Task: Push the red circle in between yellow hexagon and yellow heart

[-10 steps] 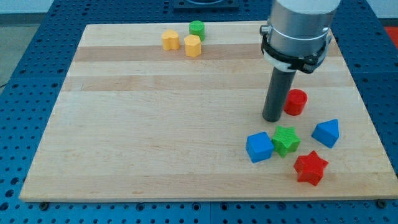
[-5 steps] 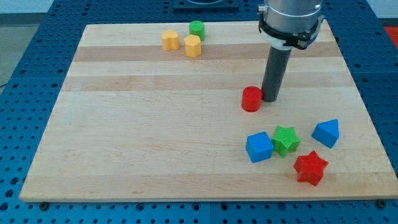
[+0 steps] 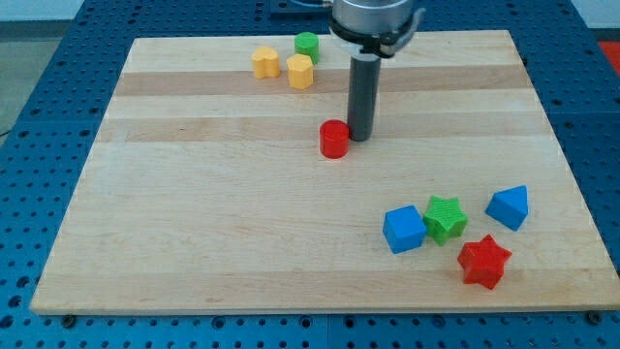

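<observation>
The red circle (image 3: 334, 139) is a short red cylinder near the board's middle. My tip (image 3: 359, 136) stands against its right side, touching or nearly so. The yellow heart (image 3: 265, 62) and the yellow hexagon (image 3: 300, 71) sit side by side near the view's top, up and left of the red circle, with a narrow gap between them.
A green cylinder (image 3: 307, 45) sits just above the yellow hexagon. At the lower right are a blue cube (image 3: 404, 229), a green star (image 3: 446, 218), a blue triangular block (image 3: 509, 206) and a red star (image 3: 483, 261). The wooden board (image 3: 194, 213) lies on a blue perforated table.
My tip went from the red circle's left side to its right side, then pushed it left and up across the board. The other blocks have not moved.
</observation>
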`<move>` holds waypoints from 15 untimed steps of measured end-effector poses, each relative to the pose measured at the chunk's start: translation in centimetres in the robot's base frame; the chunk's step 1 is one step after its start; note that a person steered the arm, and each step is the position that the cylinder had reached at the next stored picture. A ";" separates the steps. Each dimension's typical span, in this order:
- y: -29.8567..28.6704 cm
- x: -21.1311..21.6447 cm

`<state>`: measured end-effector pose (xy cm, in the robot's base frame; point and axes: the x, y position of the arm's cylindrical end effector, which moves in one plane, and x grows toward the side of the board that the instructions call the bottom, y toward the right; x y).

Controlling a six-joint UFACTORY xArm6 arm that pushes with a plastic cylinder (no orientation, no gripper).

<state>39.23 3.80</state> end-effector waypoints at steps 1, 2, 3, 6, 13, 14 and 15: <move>-0.4 -0.1; -0.4 -0.8; -0.4 -1.2; 0.0 -3.3; -14.8 -2.8; -15.2 -7.6; -13.4 -8.8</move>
<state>30.44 -9.60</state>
